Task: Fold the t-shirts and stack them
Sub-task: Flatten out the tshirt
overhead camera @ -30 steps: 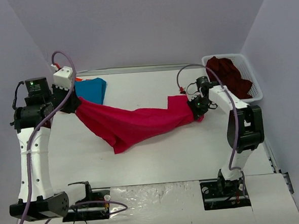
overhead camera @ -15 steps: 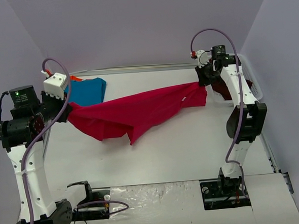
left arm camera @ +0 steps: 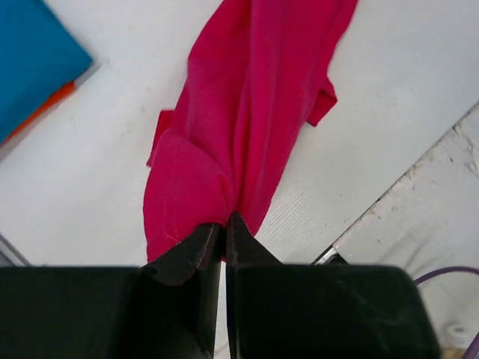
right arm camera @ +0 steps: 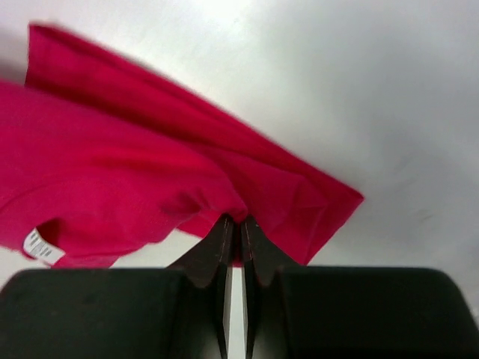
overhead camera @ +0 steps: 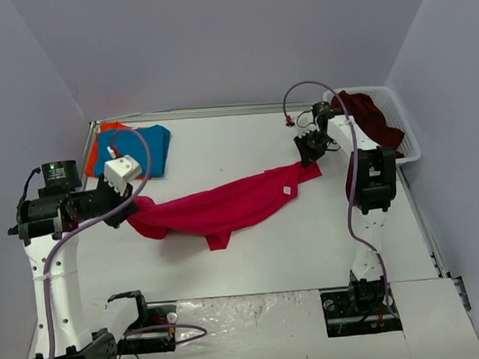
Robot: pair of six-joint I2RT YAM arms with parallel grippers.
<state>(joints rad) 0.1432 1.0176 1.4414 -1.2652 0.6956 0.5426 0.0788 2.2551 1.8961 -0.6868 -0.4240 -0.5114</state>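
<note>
A crimson-pink t-shirt (overhead camera: 225, 206) stretches across the middle of the desk (overhead camera: 245, 138), blocking passage front to back. Bare desk lies open on either side of it. A blue t-shirt (overhead camera: 158, 144) occupies the far-left corner, a white mesh basket (overhead camera: 409, 154) the far-right.

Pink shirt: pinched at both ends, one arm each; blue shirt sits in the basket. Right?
Not quite. The blue shirt is not in the basket; it lies on the table at the back left, over an orange shirt, as the top view shows. The rest stands: the left fingers and right fingers each pinch an end of the pink shirt.
</note>
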